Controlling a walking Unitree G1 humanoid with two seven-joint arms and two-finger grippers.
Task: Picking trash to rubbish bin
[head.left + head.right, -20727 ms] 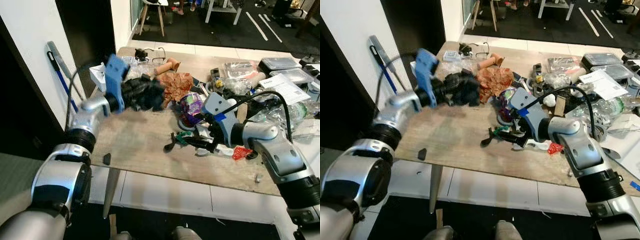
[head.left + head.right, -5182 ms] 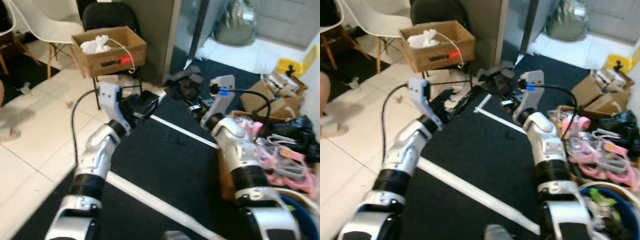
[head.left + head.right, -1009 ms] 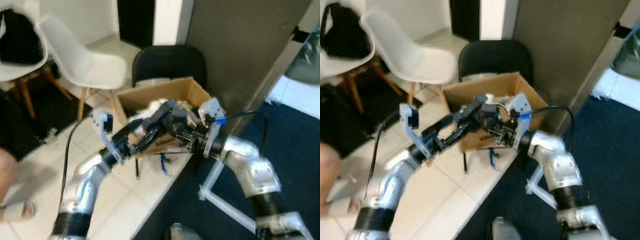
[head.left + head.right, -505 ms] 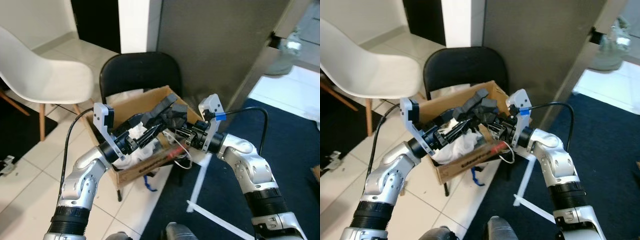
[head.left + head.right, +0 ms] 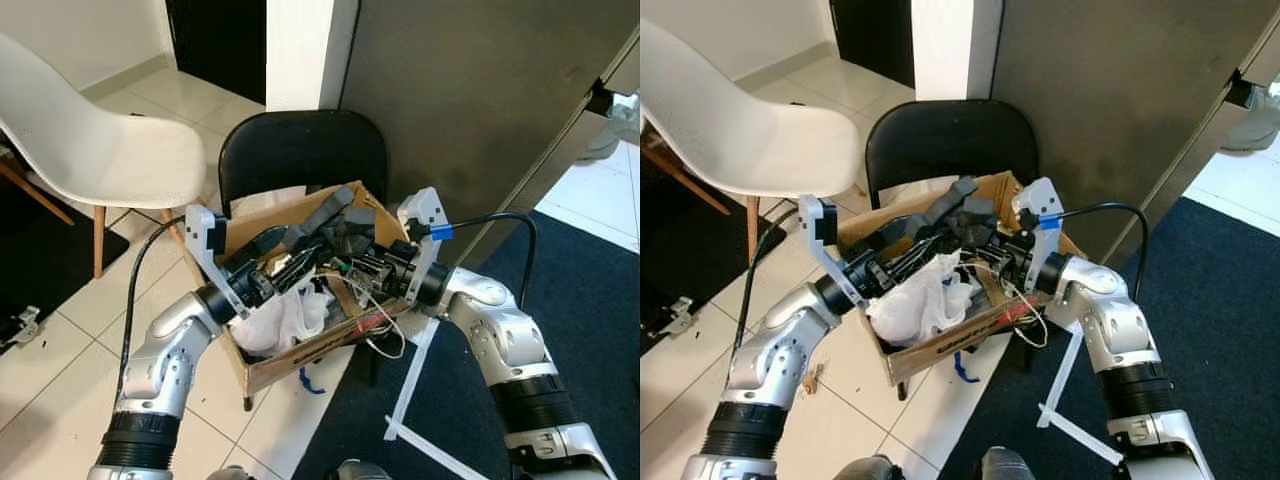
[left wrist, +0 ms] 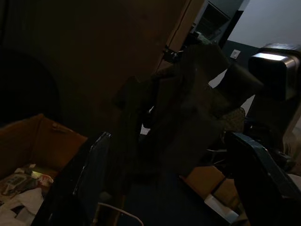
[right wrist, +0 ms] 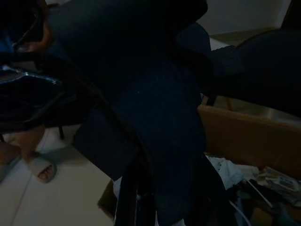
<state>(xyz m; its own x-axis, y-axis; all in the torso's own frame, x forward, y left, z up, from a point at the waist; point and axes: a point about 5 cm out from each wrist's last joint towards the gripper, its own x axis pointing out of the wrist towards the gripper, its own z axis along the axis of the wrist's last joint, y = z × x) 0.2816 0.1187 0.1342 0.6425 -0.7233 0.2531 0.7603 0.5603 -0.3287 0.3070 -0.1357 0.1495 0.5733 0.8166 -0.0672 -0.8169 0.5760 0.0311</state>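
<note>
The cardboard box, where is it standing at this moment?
The cardboard box sits on the seat of the black chair, in the centre of the head views, with the white chair at its left and both grippers reaching over it.

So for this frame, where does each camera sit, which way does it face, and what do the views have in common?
Left eye view: on the head, looking down at the cardboard box on the black chair; both silver arms show.
Right eye view: the other eye, same scene; right gripper carries dark foam pieces over the box.
Left wrist view: along the left gripper's fingers, dark; foam pieces and a box wall.
Right wrist view: along the right gripper's fingers, dark; foam pieces, box rim, white bag.
Shared: all four show the foam and box.
</note>
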